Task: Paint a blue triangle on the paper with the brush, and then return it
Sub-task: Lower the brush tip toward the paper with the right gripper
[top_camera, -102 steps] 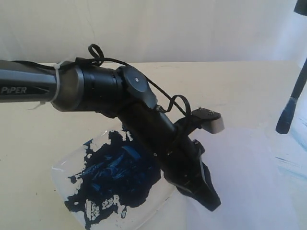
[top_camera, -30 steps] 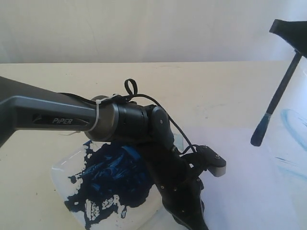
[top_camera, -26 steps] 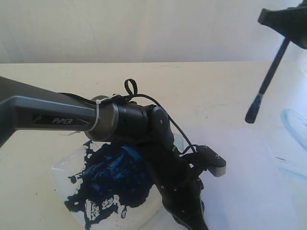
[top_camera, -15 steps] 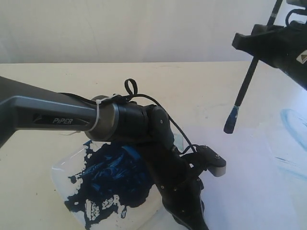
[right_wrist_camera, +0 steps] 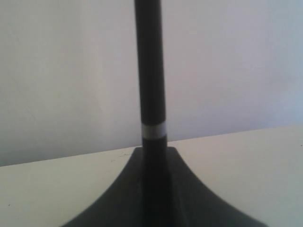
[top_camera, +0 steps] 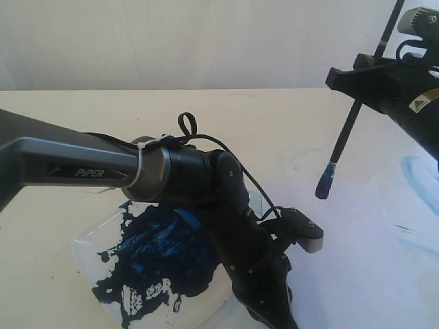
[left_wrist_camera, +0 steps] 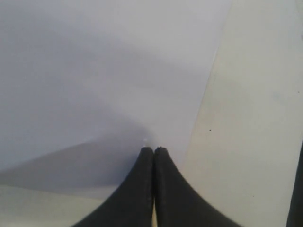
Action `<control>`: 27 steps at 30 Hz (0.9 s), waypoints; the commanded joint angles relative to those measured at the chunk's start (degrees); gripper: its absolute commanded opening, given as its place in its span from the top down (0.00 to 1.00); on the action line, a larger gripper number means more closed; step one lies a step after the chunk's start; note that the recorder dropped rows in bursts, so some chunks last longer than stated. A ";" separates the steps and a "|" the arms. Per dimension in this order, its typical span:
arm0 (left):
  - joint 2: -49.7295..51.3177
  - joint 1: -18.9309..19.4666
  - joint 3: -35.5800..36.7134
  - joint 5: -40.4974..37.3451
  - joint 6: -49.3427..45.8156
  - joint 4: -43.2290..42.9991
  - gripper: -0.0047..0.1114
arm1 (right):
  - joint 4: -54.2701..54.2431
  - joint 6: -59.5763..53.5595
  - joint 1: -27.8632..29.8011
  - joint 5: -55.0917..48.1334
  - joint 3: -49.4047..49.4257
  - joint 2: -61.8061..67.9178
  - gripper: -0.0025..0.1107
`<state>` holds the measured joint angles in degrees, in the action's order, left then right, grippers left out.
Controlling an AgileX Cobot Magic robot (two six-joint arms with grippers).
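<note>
Held: thin black-handled brush (top_camera: 342, 137), blue-tipped, clenched in right jaws. Left jaws shut, empty. Advised: lower the tip slowly, light pressure.

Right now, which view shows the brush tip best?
Exterior view: the brush tip, blue, hangs above the table. Right wrist view shows only handle and silver band in the pincer; left wrist view shows none.

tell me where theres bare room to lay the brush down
Free: the cream table behind the paper, between the left arm and the brush; also the paper's blank middle. Crowded: the paint dish with the left arm over it, and the light-blue smears at the paper's right.
</note>
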<state>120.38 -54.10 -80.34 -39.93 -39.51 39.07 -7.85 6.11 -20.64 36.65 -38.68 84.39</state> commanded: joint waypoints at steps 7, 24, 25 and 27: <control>0.89 -0.27 0.31 -2.06 0.34 -0.64 0.96 | 0.37 0.18 -0.03 3.40 0.51 2.71 0.98; 0.89 -0.27 0.31 -2.06 0.34 -0.64 0.96 | 0.37 -0.90 -0.03 3.27 0.51 4.49 0.98; 0.89 -0.27 0.31 -2.06 0.34 -0.64 0.96 | 0.37 -1.15 -0.03 3.27 0.51 4.49 0.98; 0.89 -0.27 0.31 -2.06 0.34 -0.64 0.96 | 0.37 -1.15 -0.03 3.10 0.51 4.49 0.98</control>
<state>120.38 -54.10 -80.47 -40.01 -39.51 39.07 -7.85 5.81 -20.64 39.37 -38.68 89.00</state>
